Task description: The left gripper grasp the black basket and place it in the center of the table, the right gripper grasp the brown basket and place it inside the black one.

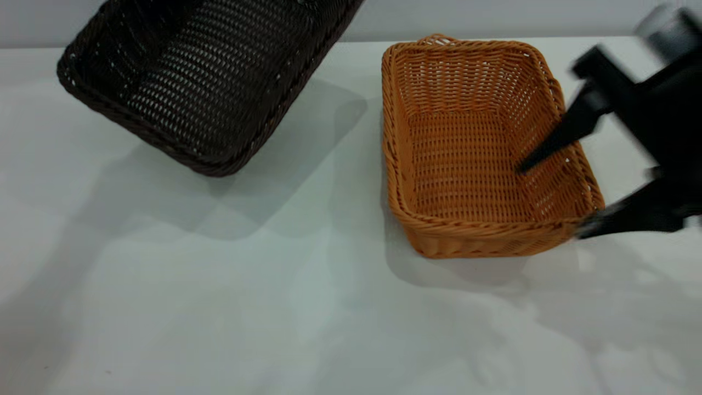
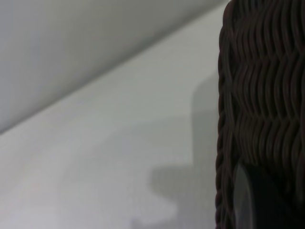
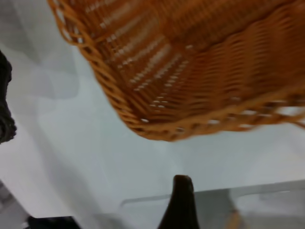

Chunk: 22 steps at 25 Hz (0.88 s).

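The black basket (image 1: pixel 203 77) hangs tilted above the table (image 1: pixel 219 307) at the far left, its shadow below it. The left gripper is out of the exterior view. In the left wrist view one of its dark fingers (image 2: pixel 255 200) presses against the basket's woven wall (image 2: pixel 262 86). The brown basket (image 1: pixel 471 148) stands flat on the table at the right. My right gripper (image 1: pixel 551 198) is open and straddles the basket's front wall near the right corner, one finger inside and one outside. The right wrist view shows the brown basket (image 3: pixel 190 71) and one dark finger (image 3: pixel 181 205).
The pale wall runs along the table's far edge (image 1: pixel 493 22). Bare tabletop lies between the two baskets and in front of them. An edge of the black basket shows in the right wrist view (image 3: pixel 5 109).
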Tool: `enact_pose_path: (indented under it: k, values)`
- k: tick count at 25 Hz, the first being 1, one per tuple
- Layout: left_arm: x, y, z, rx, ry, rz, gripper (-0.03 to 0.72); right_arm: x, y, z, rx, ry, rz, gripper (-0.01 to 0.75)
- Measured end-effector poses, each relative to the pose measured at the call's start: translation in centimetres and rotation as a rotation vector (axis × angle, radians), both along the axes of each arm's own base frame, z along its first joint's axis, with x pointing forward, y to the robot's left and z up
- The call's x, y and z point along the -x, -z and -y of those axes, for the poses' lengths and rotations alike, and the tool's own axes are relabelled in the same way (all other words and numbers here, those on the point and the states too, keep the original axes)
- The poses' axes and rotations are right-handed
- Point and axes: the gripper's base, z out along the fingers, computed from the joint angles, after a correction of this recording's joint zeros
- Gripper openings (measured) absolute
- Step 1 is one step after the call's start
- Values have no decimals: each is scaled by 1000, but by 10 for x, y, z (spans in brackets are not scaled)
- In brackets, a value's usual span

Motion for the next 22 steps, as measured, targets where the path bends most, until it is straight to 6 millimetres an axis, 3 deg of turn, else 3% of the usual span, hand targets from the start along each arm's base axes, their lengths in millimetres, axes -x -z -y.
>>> enact_pose_path:
  k: [4, 10, 13, 17, 18, 22]
  values:
    - [0, 0, 0, -1, 0, 8, 83, -10, 30, -19, 5, 65, -71, 563]
    - [-1, -1, 0, -11, 9, 12, 82, -20, 72, -17, 81, 171, -159, 541]
    - [-1, -1, 0, -25, 23, 21, 82, -30, 81, -14, 114, 199, -151, 420]
    - [-2, -2, -3, -55, 46, 39, 82, -52, 77, -5, 122, 264, -94, 125]
    - [-3, -2, -6, -63, 47, 45, 82, -58, 76, -1, 119, 275, -78, 85]
    - [-4, -1, -15, -74, 42, 35, 81, -80, 66, 28, 119, 304, -1, 68]
